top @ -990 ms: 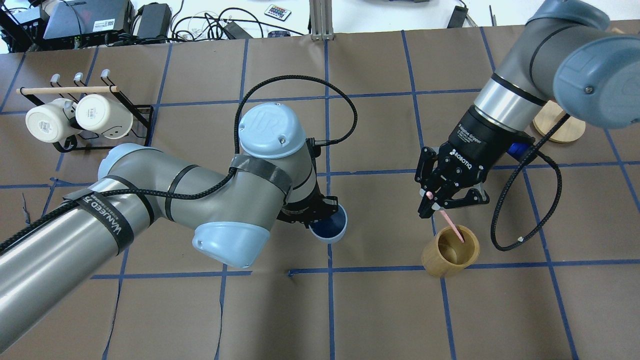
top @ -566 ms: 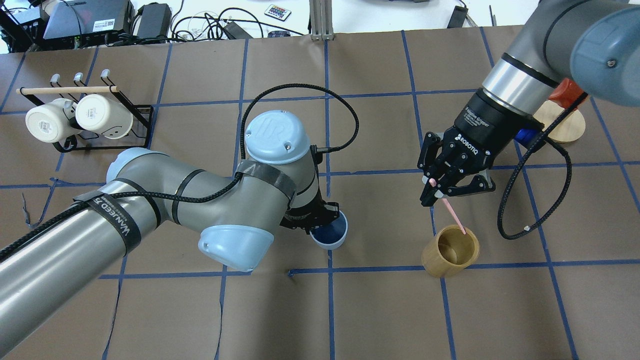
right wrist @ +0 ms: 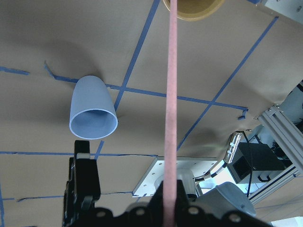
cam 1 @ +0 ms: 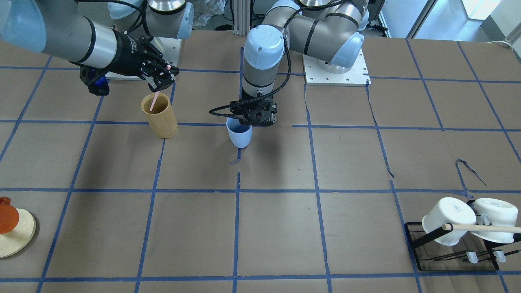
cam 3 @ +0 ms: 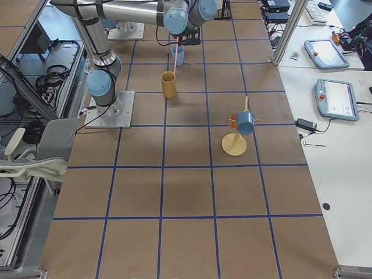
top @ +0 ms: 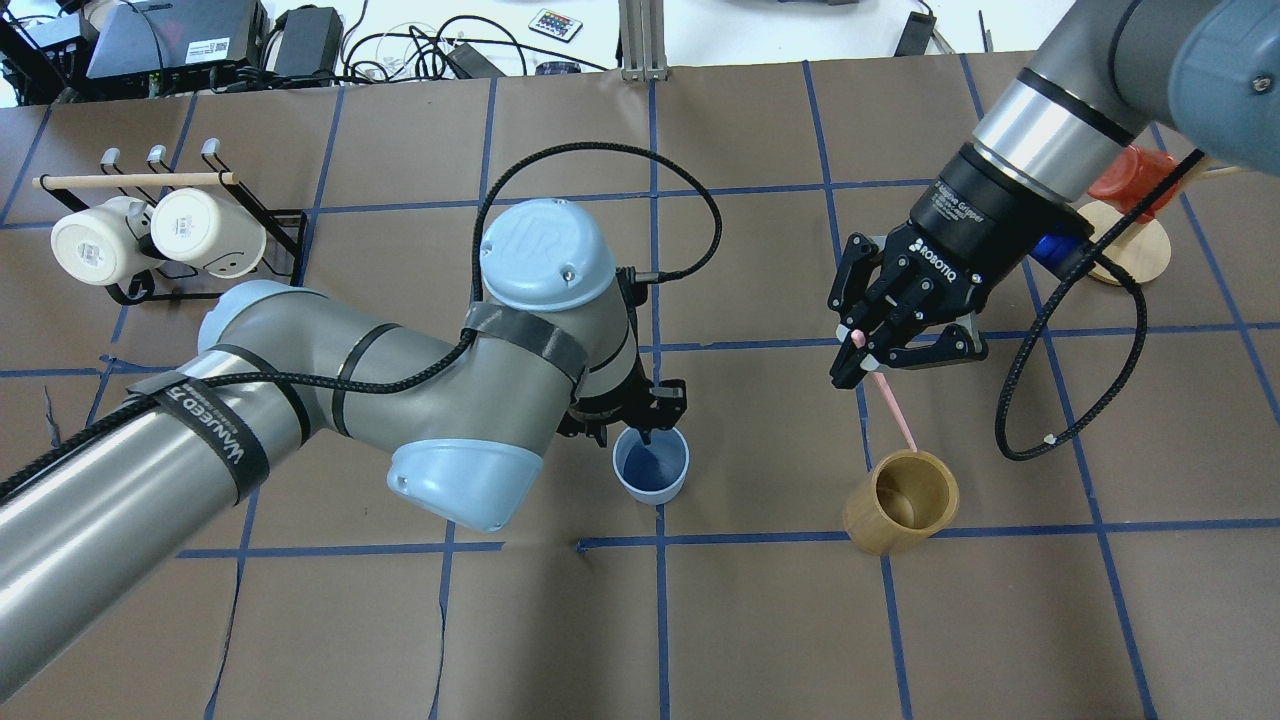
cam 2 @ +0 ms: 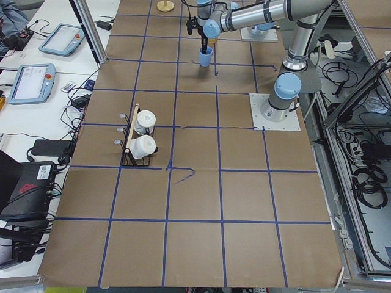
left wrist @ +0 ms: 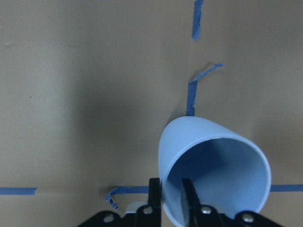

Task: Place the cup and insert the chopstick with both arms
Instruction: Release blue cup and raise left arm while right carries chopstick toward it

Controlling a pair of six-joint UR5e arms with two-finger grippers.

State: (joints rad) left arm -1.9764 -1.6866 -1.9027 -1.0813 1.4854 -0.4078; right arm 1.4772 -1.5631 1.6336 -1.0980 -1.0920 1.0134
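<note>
Blue cup [top: 652, 467]: upright at mid-bench, toward the robot's edge. The left gripper [left wrist: 170, 193] pinches its rim.
Pink chopstick [top: 893, 412]: slanted, top end pinched by the right gripper [top: 858, 352], lower tip at the mouth of the wooden cup [top: 872, 525].

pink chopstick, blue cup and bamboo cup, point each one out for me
pink chopstick [top: 893, 412]: overhead exterior view, middle of the shaft
blue cup [cam 1: 239, 136]: exterior front-facing view, outer wall
bamboo cup [cam 1: 163, 122]: exterior front-facing view, outer wall

Overhead and front views (opposed) share table [top: 760, 620].
</note>
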